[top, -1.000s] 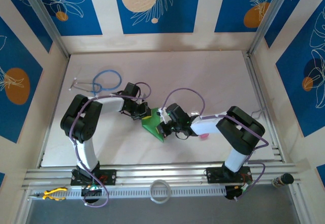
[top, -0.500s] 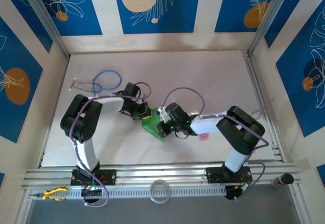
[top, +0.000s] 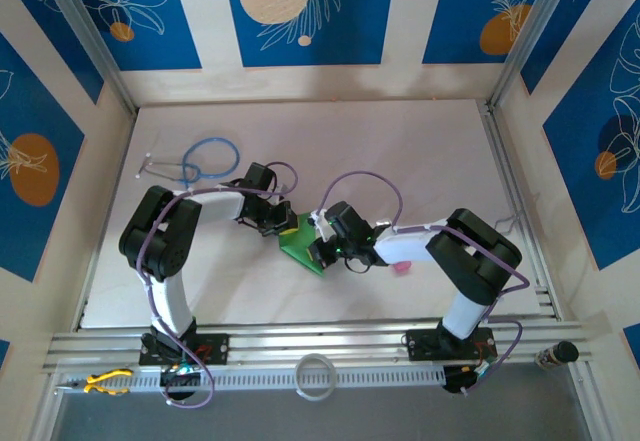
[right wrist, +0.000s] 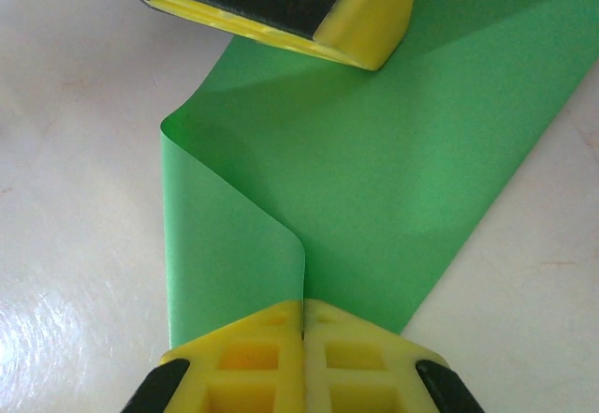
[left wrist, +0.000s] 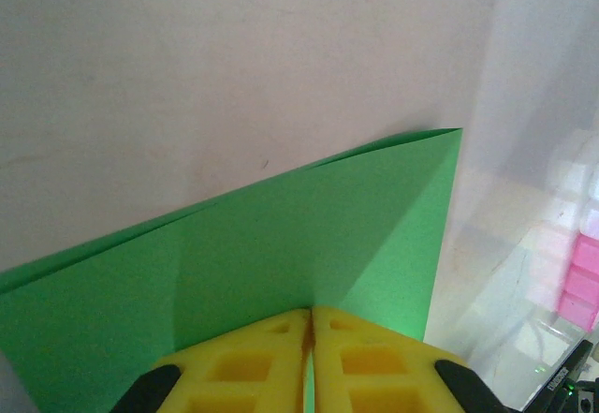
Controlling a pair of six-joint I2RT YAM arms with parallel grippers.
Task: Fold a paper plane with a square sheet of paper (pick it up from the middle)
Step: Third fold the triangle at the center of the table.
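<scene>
well, the main danger we see is that both arms work on one thin square sheet of paper point(top: 302, 245) at once, so any pull that is not matched between them could tear it or drag it out of a pinch. at the right gripper point(right wrist: 303, 302) a flap bends over in a soft curl rather than a pressed crease. if that flap is laid down while skewed, we judge the fold would land crooked and the plane would come out lopsided. in the left wrist view the two layers along the far edge sit slightly apart, so a small slip there could leave the halves misaligned. the right grip also looks shallow, right at the flap's edge, which makes slipping likely if that wrist twists. as for the hold itself, the left gripper point(left wrist: 310, 312) has its yellow jaws slightly open with the green paper beneath them. the right gripper's jaws are closed flat, on the edge where the flap turns over. one left finger point(right wrist: 360, 24) lies over the sheet's far part in the right wrist view. the sheet sits between the two grippers, near the middle of the table point(top: 420, 151), toward the near side; we cannot tell whether its underside touches the surface.
</scene>
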